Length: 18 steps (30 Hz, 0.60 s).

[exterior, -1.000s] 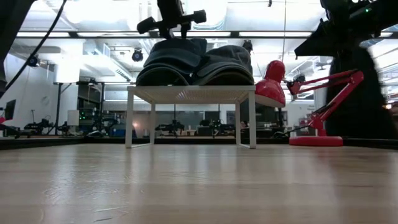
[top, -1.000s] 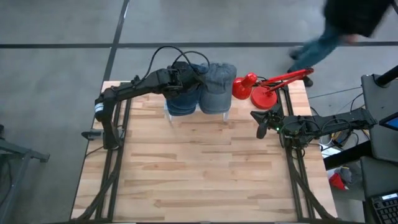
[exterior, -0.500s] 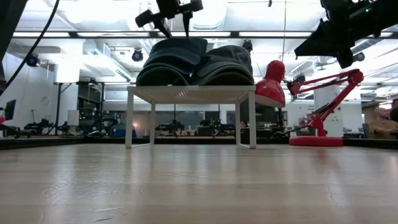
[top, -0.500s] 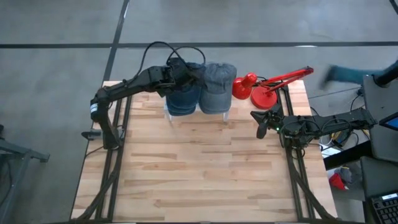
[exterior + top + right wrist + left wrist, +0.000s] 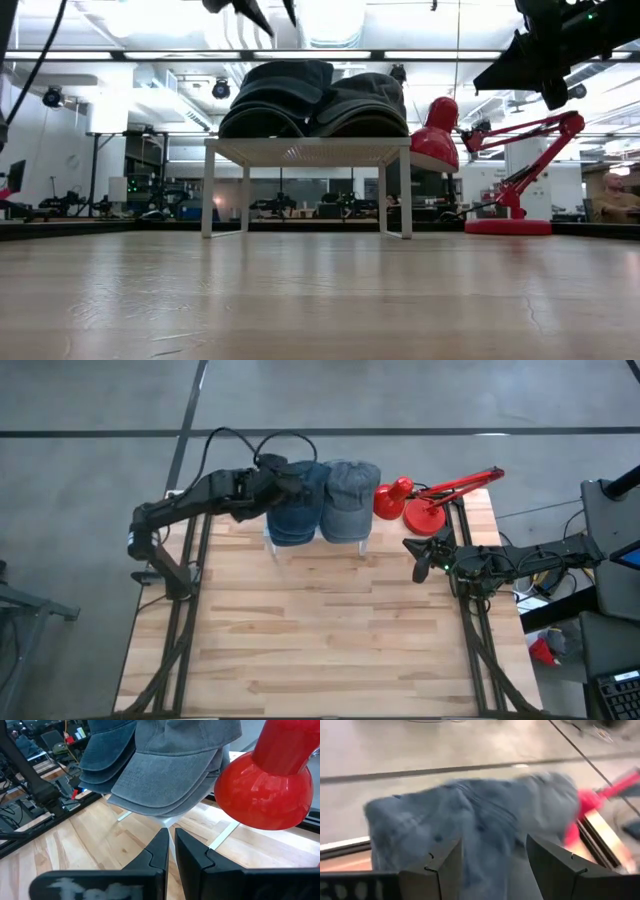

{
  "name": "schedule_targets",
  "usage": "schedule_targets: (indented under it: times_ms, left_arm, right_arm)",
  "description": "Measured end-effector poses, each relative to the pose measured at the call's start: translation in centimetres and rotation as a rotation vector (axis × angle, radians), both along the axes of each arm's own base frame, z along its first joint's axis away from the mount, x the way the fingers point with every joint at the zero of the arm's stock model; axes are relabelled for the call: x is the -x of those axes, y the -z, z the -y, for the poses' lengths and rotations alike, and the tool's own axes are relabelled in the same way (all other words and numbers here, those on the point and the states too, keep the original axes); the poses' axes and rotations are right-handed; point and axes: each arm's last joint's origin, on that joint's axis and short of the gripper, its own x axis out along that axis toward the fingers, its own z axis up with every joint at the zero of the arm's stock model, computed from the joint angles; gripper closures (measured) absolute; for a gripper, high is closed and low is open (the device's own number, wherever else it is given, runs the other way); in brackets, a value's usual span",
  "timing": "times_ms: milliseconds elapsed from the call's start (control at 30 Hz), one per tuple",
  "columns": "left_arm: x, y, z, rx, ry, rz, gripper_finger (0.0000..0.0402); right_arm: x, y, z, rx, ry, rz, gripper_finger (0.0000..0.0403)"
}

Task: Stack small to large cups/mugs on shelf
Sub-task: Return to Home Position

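White shelf (image 5: 308, 151) largely beneath caps (image 5: 275, 105)

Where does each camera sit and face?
High: overhead, looking down on wooden plank table; left end effector, right end effector show.
Low: table height, facing white perforated rack; left end effector at top.
Left wrist: own open fingers, blue denim caps.
Right wrist: own shut fingers, grey fabric caps, red desk lamp; low view shares caps, lamp.

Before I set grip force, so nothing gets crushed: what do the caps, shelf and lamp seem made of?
Blue caps: soft denim-like cloth, faded, matte weave.
Grey caps: similar cotton-like fabric, stitch rows on the brims.
Shelf: probably white-painted metal, thin straight legs, matte.
Lamp: glossy red shade with bright highlights, enamelled metal or plastic; cannot tell which.
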Motion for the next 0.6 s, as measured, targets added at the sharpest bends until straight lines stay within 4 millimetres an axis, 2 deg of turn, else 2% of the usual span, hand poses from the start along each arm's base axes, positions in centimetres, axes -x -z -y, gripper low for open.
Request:
schedule_targets:
  times_ms: [267,467,600]
  left_arm:
    - [-0.1,-0.1,5.5,-0.043,0.298,-0.109,0.0186]
    - [0.1,0.2,10.2,-0.067,0.389,-0.107,0.0186]
    - [0.1,1.4,12.7,-0.118,0.423,-0.135,0.0186]
  right_arm:
    - [0.0,0.0,0.0,0.000,0.000,0.000,0.0374]
    - [0.0,0.0,0.0,0.000,0.000,-0.001,0.0374]
    - [0.0,0.0,0.0,0.000,0.000,0.000,0.0374]
